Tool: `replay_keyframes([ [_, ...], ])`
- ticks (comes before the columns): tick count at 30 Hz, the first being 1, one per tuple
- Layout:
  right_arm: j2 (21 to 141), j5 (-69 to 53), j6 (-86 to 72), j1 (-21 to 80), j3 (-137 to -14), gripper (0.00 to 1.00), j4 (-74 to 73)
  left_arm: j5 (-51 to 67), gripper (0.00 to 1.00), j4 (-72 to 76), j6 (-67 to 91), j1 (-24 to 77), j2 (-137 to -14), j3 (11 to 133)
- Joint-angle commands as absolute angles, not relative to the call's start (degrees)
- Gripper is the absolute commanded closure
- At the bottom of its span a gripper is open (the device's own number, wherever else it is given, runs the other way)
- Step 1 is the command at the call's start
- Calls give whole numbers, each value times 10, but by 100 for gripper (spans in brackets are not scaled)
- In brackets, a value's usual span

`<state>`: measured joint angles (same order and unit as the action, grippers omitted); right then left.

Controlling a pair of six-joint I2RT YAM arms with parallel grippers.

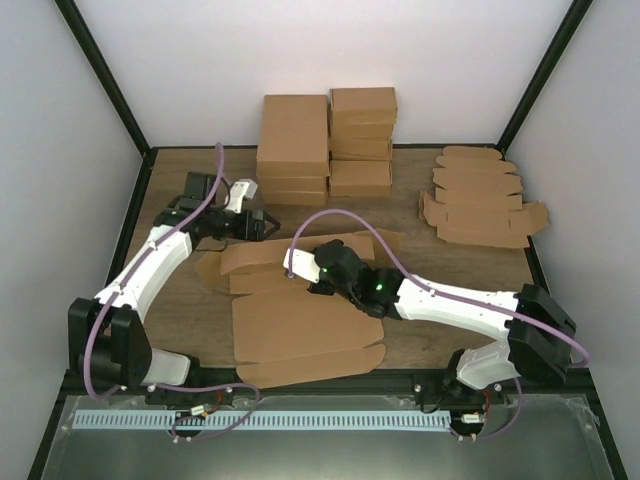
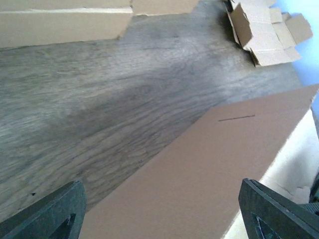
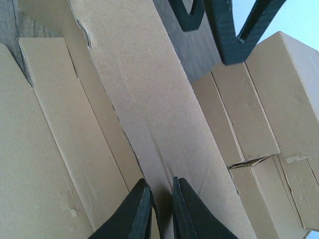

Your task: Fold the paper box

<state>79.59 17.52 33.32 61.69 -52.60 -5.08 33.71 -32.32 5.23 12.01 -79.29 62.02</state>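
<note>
The brown paper box (image 1: 300,325) lies partly unfolded on the wooden table, between the two arms. Its far side panel (image 1: 262,255) is tilted up. My right gripper (image 1: 297,268) is slightly open at this panel's edge; in the right wrist view the fingers (image 3: 139,209) are a little apart at the cardboard strip (image 3: 149,99). My left gripper (image 1: 268,228) is open just behind the panel. In the left wrist view its gripper (image 2: 164,214) straddles the brown panel (image 2: 209,169) with the fingers (image 2: 50,214) far apart. The left fingers also show in the right wrist view (image 3: 224,30).
Stacks of folded boxes (image 1: 325,140) stand at the back centre and show in the right wrist view (image 3: 269,99). A pile of flat box blanks (image 1: 480,195) lies at the back right, also seen in the left wrist view (image 2: 264,35). Black frame posts rise at the back corners.
</note>
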Motion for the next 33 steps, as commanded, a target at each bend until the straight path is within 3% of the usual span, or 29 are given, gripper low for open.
replay_keyframes([
  [1,796,149,298,622,-515,86,-51,368,13,-320,34,134,-801,618],
  [13,778,111,258,616,-508,79,-31,367,14,-319,27,142,-824,615],
  [33,675,-42,163,593,-491,51,-27,333,15,-328,20,163,-843,612],
])
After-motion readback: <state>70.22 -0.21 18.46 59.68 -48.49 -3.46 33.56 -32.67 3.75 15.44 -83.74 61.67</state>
